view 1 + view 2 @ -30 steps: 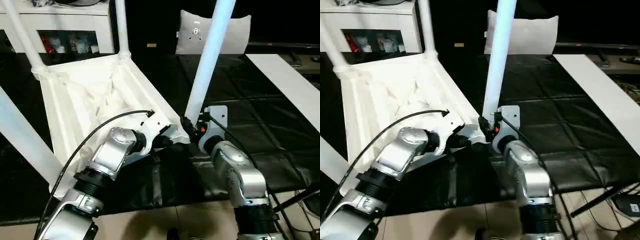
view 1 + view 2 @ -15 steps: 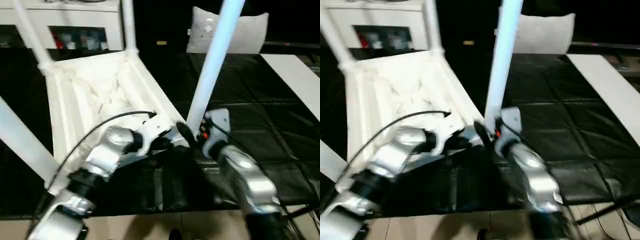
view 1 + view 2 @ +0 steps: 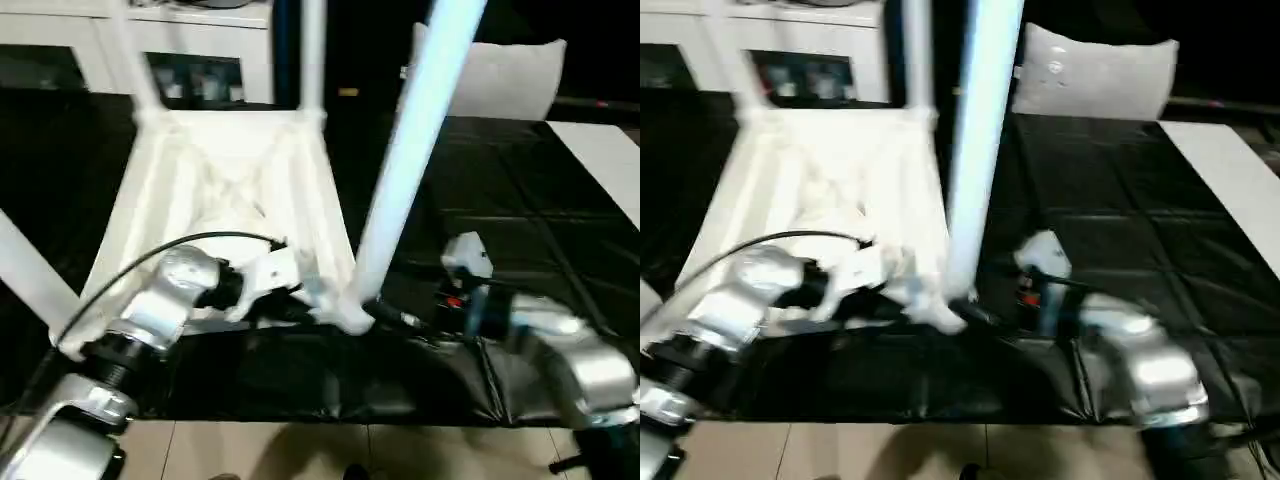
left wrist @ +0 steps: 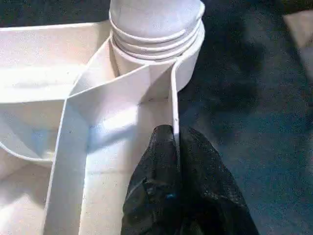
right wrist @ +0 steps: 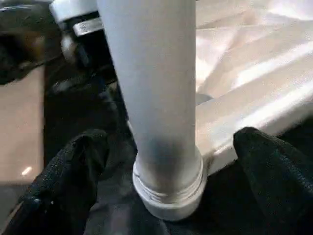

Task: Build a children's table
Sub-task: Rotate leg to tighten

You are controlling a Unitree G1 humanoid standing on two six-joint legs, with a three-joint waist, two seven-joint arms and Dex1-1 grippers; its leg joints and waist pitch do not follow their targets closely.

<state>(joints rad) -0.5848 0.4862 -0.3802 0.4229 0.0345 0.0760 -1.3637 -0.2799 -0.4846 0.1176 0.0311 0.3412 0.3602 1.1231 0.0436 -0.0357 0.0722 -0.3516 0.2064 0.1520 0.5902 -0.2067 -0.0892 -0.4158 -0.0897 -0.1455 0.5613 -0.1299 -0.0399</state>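
Observation:
The children's table lies upside down on a black mat, its ribbed white underside facing up. A white leg rises from the near right corner socket, and more legs stand at the far corners. My left gripper is shut on the top's thin rim wall just beside that socket. My right gripper is open, with its black fingers standing apart on either side of the leg's base and not touching it. In the head views the right gripper sits low, right of the socket.
A white-grey cushion leans at the back right. A flat white board lies along the right side of the mat. A white shelf unit stands behind the table. Pale floor tiles run along the near edge.
My right gripper has opened off the leg's base and the right arm has drawn back to the right. The left gripper keeps its grip on the rim. The camera has shifted.

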